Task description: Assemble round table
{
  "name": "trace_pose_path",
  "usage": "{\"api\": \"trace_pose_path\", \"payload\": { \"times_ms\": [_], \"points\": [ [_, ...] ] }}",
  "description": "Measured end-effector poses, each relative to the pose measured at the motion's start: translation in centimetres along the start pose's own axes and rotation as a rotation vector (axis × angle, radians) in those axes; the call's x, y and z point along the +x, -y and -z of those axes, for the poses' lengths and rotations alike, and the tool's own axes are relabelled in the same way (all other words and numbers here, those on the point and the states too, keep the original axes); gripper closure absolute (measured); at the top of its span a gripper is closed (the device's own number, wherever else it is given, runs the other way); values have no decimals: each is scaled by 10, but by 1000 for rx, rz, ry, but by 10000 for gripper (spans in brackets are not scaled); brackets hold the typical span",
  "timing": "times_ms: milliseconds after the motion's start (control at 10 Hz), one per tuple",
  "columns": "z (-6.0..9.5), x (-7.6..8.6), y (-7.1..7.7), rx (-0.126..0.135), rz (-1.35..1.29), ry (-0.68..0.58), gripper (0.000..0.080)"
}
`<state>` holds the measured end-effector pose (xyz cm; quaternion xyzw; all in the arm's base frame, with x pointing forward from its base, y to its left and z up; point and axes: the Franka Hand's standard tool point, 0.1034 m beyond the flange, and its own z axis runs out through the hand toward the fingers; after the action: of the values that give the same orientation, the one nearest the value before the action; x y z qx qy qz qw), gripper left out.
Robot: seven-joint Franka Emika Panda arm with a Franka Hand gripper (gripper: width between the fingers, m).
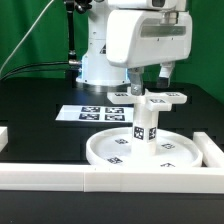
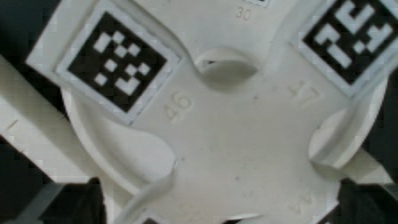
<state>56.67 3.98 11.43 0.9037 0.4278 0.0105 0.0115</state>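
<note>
In the exterior view, no words or brand names can be read. The only marks are black-and-white square tags. There is one big round disc (image 1: pixel 140 150) with a raised rim. It lies flat on the black table (image 1: pixel 40 105), near the front and a bit to the exterior view's right. One short thick leg (image 1: pixel 142 122) stands upright in the middle of the disc, with tags on its side. One flat cross-shaped foot (image 1: pixel 160 99) sits at the top of the leg. The gripper (image 1: pixel 148 88) hangs right over the foot. Its jaws are hard to see here, but they are open. One marker board (image 1: pixel 92 112) lies flat farther back, to the exterior view's left of the leg. Long white bars (image 1: pixel 60 177) run along the near edge and both sides.

In the wrist view, the foot (image 2: pixel 214 140) fills almost the whole picture. Two square tags show on its arms, and a small round hollow sits between them. A dark finger (image 2: pixel 32 100) stands at one side of the foot and another at the other side. They do not squeeze it.
</note>
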Motion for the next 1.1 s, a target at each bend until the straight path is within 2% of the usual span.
{"api": "trace_pose_path", "payload": {
  "times_ms": [200, 1000, 1100],
  "points": [
    [-4, -8, -1, 7, 84, 7, 150],
    [-14, -10, 3, 17, 56, 22, 150],
    [-16, -11, 4, 19, 56, 25, 170]
  ]
}}
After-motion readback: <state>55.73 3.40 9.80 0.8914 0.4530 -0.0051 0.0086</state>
